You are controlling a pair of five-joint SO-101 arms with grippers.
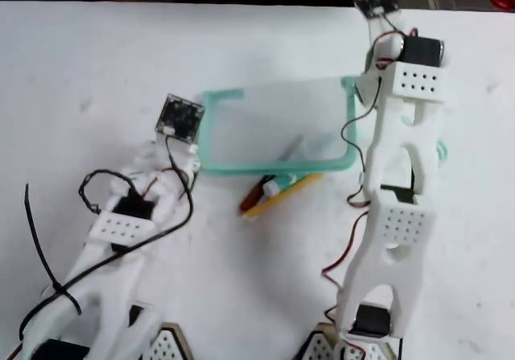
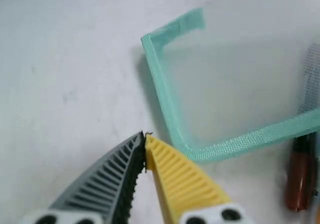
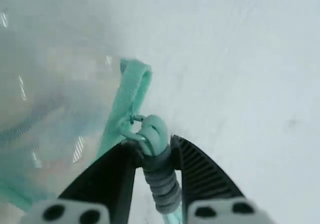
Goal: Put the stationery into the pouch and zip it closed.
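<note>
The right gripper (image 3: 150, 148) is closed on the zipper pull (image 3: 152, 131) at 1 end of the pouch (image 1: 257, 126), which lies flat on the tabletop (image 1: 96, 62). The left gripper (image 2: 144, 139) is closed on nothing near another corner. A brown pen (image 1: 252, 200) lies partly under the pouch and a yellow pen (image 1: 296, 188) lies just beside it.

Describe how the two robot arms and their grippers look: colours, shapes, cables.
Both arms are white plastic shells with grids of holes. The left arm trails black cables; the right arm has red and black wires. The left gripper has one grey and one yellow ribbed finger; the right gripper has black ribbed fingers.
</note>
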